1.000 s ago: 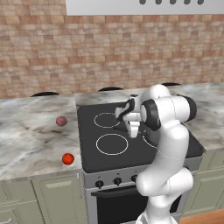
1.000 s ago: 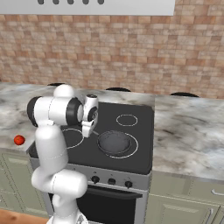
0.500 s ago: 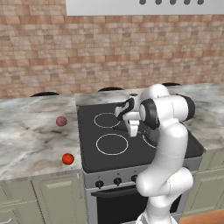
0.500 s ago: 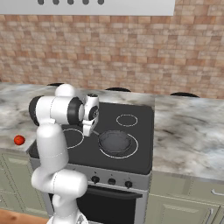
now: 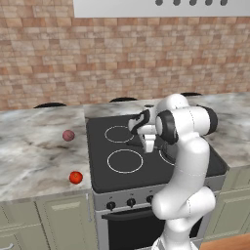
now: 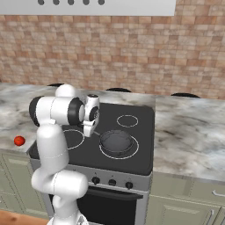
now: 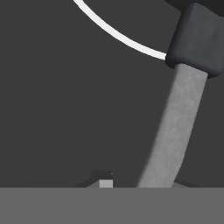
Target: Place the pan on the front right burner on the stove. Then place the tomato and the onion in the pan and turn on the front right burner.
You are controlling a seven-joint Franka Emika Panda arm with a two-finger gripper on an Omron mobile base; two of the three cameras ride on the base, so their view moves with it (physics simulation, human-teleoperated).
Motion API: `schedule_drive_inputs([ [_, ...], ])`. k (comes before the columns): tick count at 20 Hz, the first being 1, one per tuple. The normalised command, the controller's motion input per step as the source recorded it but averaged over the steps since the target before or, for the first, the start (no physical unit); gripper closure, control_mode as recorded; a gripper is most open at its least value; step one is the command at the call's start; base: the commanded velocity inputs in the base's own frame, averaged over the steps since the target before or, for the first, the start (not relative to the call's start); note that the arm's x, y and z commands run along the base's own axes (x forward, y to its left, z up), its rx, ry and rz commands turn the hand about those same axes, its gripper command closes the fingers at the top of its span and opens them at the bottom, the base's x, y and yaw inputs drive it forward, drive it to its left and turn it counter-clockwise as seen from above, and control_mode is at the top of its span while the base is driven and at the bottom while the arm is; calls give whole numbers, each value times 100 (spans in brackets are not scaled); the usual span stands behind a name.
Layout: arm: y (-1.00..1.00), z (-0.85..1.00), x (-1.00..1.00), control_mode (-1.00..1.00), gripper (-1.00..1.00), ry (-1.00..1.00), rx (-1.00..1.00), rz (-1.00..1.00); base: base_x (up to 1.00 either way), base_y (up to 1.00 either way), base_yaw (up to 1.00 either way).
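The pincer (image 6: pixel 89 132) points down over the black glass cooktop, its jaws drawn nearly together on the pan's handle (image 7: pixel 173 131), which in the hand view runs up from between the finger tips as a grey bar ending in a darker bracket. It is judged to be grasping the handle around its middle. The pan (image 6: pixel 116 140), a small round dark grey frying pan, lies just beside the pincer on the side away from the arm's trunk, and sits inside the largest white ring, the front right burner (image 6: pixel 132 151). Whether its base already rests on the glass or hangs just above cannot be told.

Beyond the pan lies a smaller back ring (image 6: pixel 127 121); on the pincer's other side lies the medium front ring (image 5: pixel 125 161) of the stove (image 5: pixel 146 188). Well apart from the pincer, across the cooktop on the marbled counter (image 5: pixel 34 151), sit the onion (image 5: pixel 68 135), nearer the brick wall, and the tomato (image 5: pixel 75 177), nearer the counter's front edge. Black knobs (image 6: pixel 111 182) line the silver front panel below.

The step in hand is judged to be the placing of the pan, near completion. The next move calls for releasing the handle, rising clear without dragging the pan off its ring, then reaching across to the tomato or onion.
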Motion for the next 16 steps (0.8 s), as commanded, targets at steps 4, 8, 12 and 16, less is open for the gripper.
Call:
schedule_drive_inputs([
  [4,-6,-28,0,-100,-100,0,-2,0,0,0,0],
  [8,-13,-28,0,-100,-100,0,0,0,0,0,0],
  [12,-21,-26,0,-100,-100,0,0,0,0,0,0],
  [16,-25,-25,0,-100,-100,0,0,0,0,0,0],
])
